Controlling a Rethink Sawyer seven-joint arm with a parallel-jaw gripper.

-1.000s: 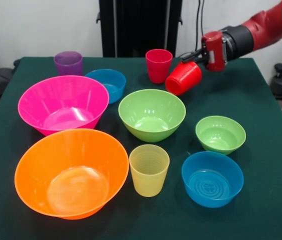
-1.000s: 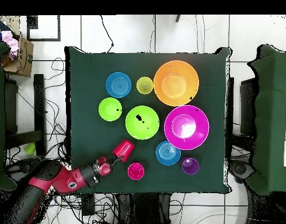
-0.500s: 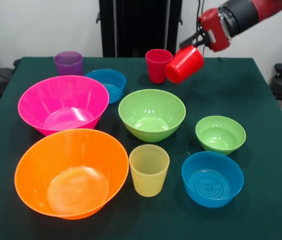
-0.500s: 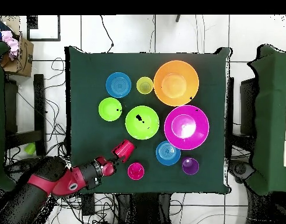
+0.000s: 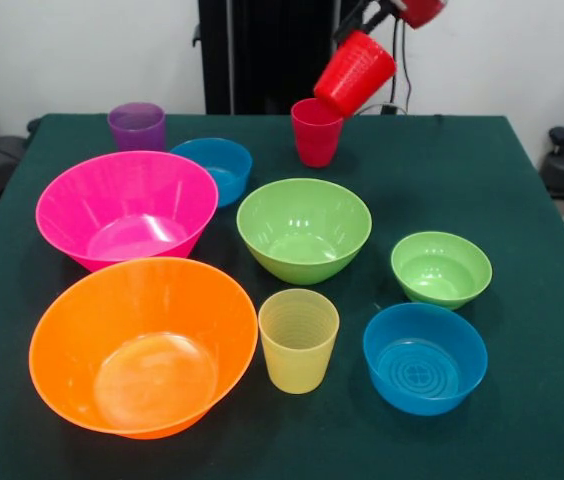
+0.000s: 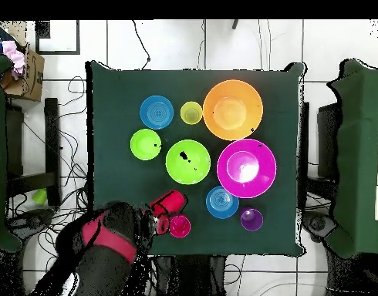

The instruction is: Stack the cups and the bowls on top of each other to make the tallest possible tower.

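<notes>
I see the gripper (image 5: 374,12) at the top edge of the front view, its fingers pinching the rim of the bright red cup (image 5: 354,72), which hangs tilted in the air, clear of the table (image 5: 522,200) and just above the pinkish-red cup (image 5: 316,131) standing upright below it. From overhead I find the same red cup (image 6: 168,203) just beside the pinkish-red one, with the arm (image 6: 107,245) coming in from the table's edge. The purple cup (image 5: 137,126) sits at the far corner, with a small blue bowl (image 5: 214,168) near it. The hot pink bowl (image 5: 127,209), the orange bowl (image 5: 143,345), the medium green bowl (image 5: 304,229), the small green bowl (image 5: 441,268), the yellow cup (image 5: 298,339) and the second blue bowl (image 5: 425,357) all rest separately on the table, none nested.
</notes>
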